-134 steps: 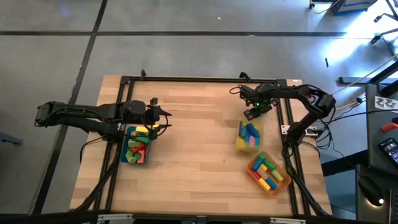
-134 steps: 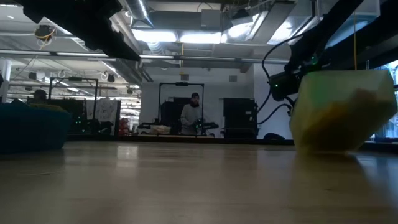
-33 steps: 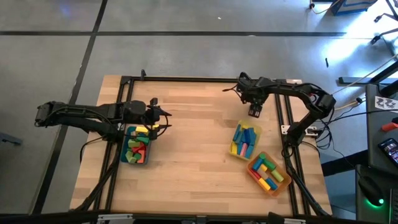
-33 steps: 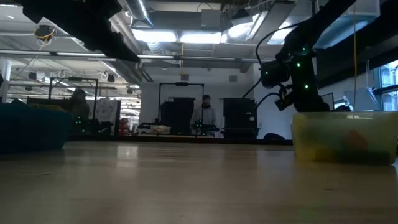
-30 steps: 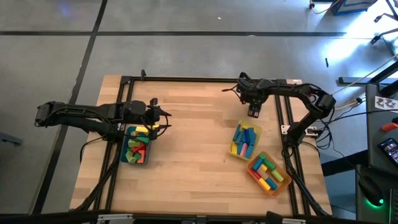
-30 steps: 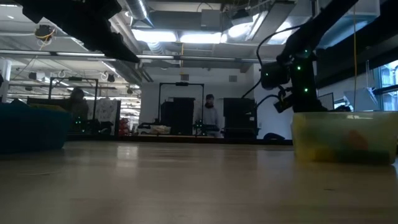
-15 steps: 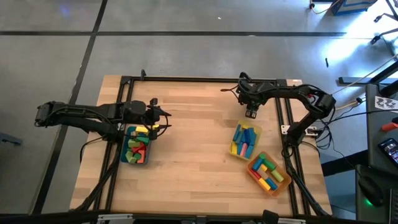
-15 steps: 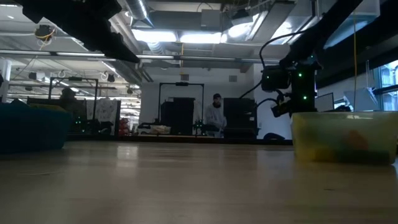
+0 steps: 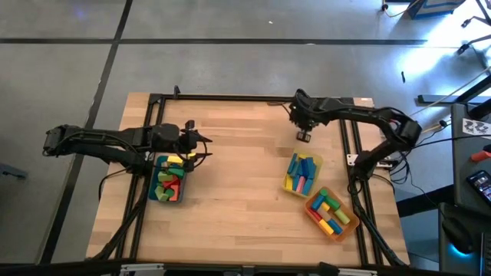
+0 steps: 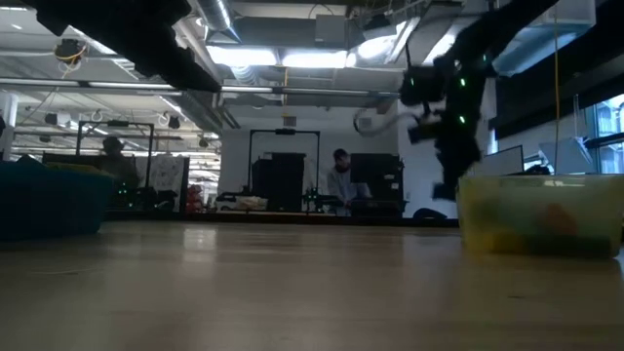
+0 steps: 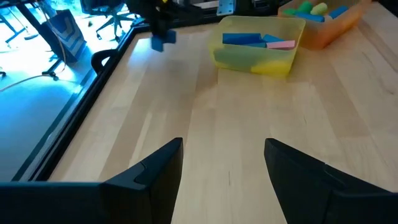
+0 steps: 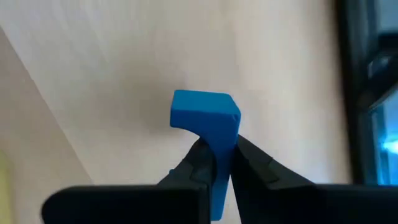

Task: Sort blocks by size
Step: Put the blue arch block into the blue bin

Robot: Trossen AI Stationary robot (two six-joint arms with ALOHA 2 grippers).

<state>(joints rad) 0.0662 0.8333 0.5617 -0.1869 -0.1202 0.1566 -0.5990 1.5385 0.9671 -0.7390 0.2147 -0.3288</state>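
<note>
Right wrist view: a small blue painted wooden block [image 12: 205, 121] is seen clenched between the two dark fingers [image 12: 194, 163] of the right claw [image 12: 214, 162], its squared end standing out beyond the fingertips and its long axis running back between them; how far it reaches back is hidden by the fingers. Pale wood of the table [image 12: 93, 74] lies beyond it.

In the high view the right claw [image 9: 303, 135] is held over the far right part of the table [image 9: 230, 153], with its arm bent in from the right edge. The yellow shallow plastic tray [image 9: 302, 173], already loaded with blue, pink and yellow blocks, lies just nearer the front edge from the claw, and the orange shallow tray [image 9: 331, 214] lies farther on, toward the front right corner. That direction, from the claw toward the front of the table, is judged to be the relation on which the coming move depends, and the right arm is plainly the nearer one to both trays.

The left claw [image 11: 221, 165] is seen spread and empty in the left wrist view, pointing across the table toward the yellow tray. In the high view it [image 9: 201, 150] waits at the left side, by the teal tray [image 9: 168, 181] of mixed blocks.
</note>
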